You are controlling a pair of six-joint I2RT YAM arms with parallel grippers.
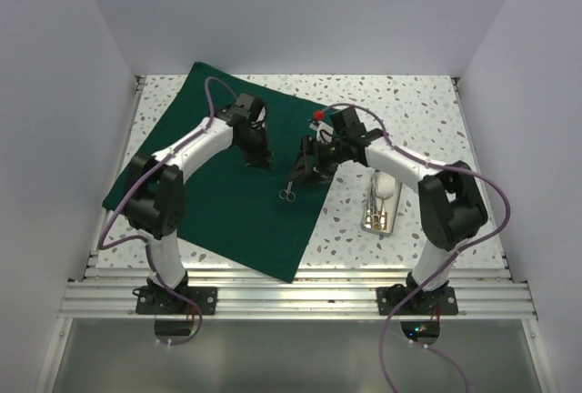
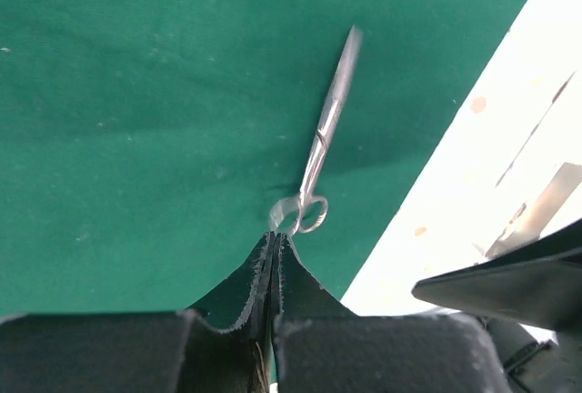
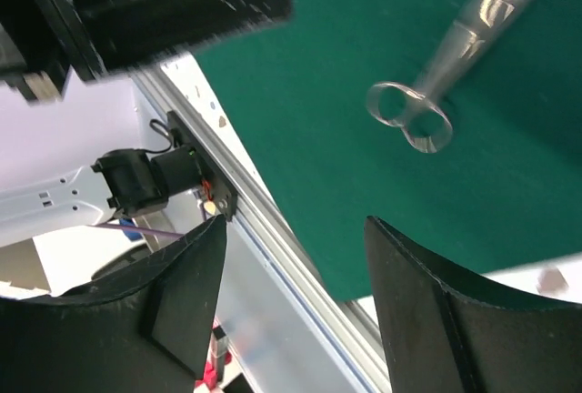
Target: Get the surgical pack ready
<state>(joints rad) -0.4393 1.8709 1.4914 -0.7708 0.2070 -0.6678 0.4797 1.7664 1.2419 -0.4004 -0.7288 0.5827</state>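
Right gripper [image 3: 293,229]: jaws wide, nothing between. Left gripper [image 2: 275,243]: pressed shut, empty. Scissors [image 2: 323,134] sit just beyond the left gripper's tips, on the drape [image 2: 136,120] near its right edge. Long axis runs roughly along that edge, rings toward the left gripper, blades pointing away.

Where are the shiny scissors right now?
In the top view, the scissors lie on the green drape near its right edge, about mid-table, with the steel tray off to their right.
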